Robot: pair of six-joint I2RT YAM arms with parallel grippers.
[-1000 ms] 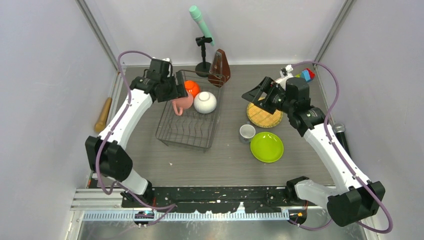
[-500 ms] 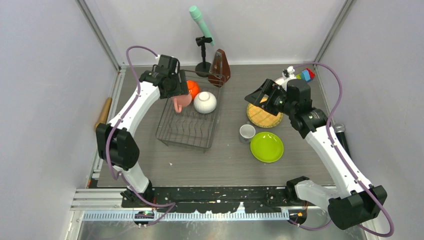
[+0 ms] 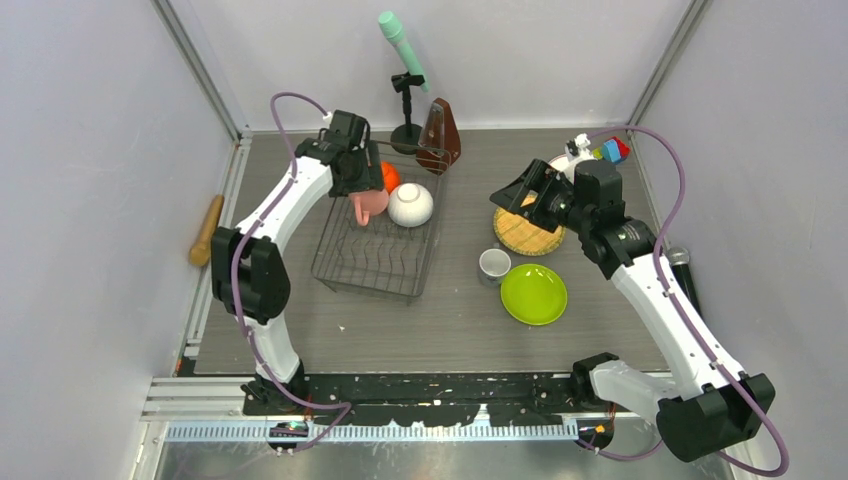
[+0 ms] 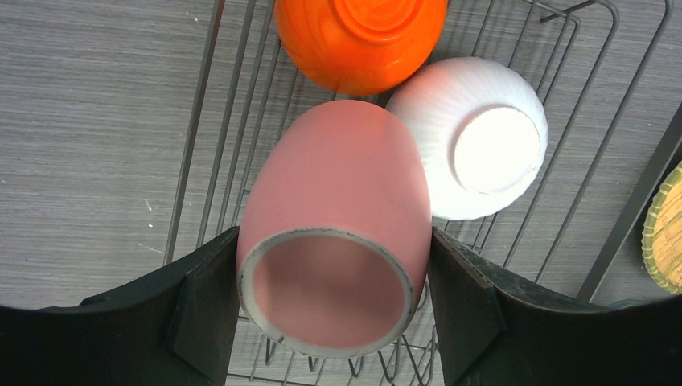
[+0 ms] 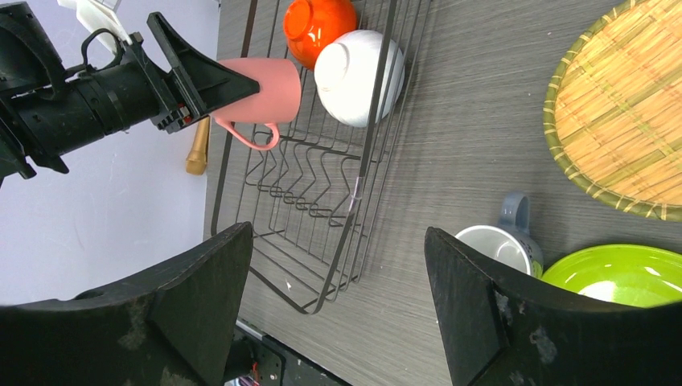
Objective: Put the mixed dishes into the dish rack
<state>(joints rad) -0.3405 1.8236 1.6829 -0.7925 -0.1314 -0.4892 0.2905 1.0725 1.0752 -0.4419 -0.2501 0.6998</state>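
Note:
My left gripper [image 3: 360, 186] is shut on the pink mug [image 3: 367, 206]. It holds the mug on its side over the far end of the dish rack [image 3: 375, 265]. In the left wrist view the jaws [image 4: 332, 297] press both sides of the mug [image 4: 338, 201], whose mouth faces the camera. The orange bowl [image 3: 388, 175] and white bowl [image 3: 411, 204] lie upside down in the rack beside it. My right gripper [image 3: 515, 190] is open and empty above the table between the rack and the tan woven plate [image 3: 530, 235]. The small white cup [image 3: 493, 264] and lime-green plate [image 3: 533, 294] sit on the table. The white plates are mostly hidden behind my right arm.
A brown metronome [image 3: 439, 135] and a teal microphone on a stand [image 3: 402, 45] stand behind the rack. Toy blocks [image 3: 612, 150] lie at the far right corner. A wooden handle [image 3: 208, 230] lies off the table's left edge.
My left arm has lowered the pink mug a little toward the dish rack. My right arm has barely moved.

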